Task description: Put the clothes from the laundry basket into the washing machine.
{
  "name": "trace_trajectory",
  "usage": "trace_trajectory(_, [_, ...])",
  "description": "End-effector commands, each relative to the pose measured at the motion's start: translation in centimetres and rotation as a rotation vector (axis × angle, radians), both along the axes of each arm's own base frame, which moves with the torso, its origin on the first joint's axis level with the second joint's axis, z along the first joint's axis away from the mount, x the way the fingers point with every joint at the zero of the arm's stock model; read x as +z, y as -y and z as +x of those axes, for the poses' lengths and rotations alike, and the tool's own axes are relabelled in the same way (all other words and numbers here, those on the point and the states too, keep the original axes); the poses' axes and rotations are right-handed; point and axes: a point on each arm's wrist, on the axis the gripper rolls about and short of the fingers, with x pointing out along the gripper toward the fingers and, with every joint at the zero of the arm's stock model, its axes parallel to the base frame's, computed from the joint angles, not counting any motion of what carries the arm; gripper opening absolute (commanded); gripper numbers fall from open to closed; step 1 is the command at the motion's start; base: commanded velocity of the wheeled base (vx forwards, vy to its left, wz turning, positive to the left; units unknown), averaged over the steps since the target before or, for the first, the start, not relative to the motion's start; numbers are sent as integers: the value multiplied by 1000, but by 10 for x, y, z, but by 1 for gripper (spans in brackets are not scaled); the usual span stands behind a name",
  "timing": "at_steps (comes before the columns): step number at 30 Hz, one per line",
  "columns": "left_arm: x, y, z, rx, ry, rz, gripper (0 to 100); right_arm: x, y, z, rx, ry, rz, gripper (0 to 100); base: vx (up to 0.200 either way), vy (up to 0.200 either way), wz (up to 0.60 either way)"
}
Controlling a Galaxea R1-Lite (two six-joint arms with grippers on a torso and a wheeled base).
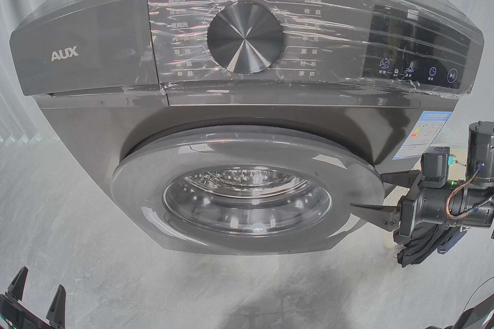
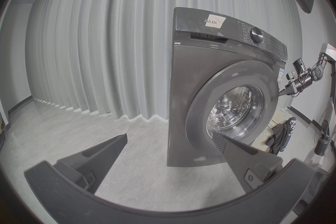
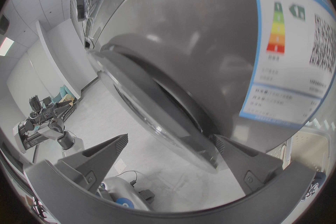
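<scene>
The grey washing machine [image 1: 103, 52] fills the head view, its round glass door [image 1: 247, 191] facing me. My right gripper [image 1: 367, 191] is open at the door's right edge, one finger in front of the rim and one behind it. In the right wrist view the door rim [image 3: 157, 119] passes between the spread fingers [image 3: 115, 146]. Dark clothes [image 1: 422, 245] hang over the pale laundry basket [image 2: 267, 130] on the floor to the right of the machine. My left gripper [image 1: 36, 294] is open and holds nothing, low at the left, away from the machine.
Pale tiled floor [image 1: 77, 222] spreads around the machine, with free room on its left. A grey curtain [image 2: 105, 42] lines the wall behind. Another robot [image 3: 42, 123] stands far off across the room.
</scene>
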Motion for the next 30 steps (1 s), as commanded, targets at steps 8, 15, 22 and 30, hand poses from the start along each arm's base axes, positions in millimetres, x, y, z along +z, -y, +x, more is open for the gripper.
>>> trace_trajectory(8, [-4,0,0,1,-3,0,100,-14,3,-27,70,-39,-1,100,0,0,0])
trace_trajectory(15, [-4,0,0,1,-3,0,100,-16,11,-37,71,-32,2,100,0,0,0])
trace_trajectory(22, [-4,0,0,1,-3,0,100,-16,8,-32,70,-32,-9,100,-86,0,0])
trace_trajectory(30, [-4,0,0,1,-3,0,100,-24,-2,-22,90,-41,-8,100,-75,0,0])
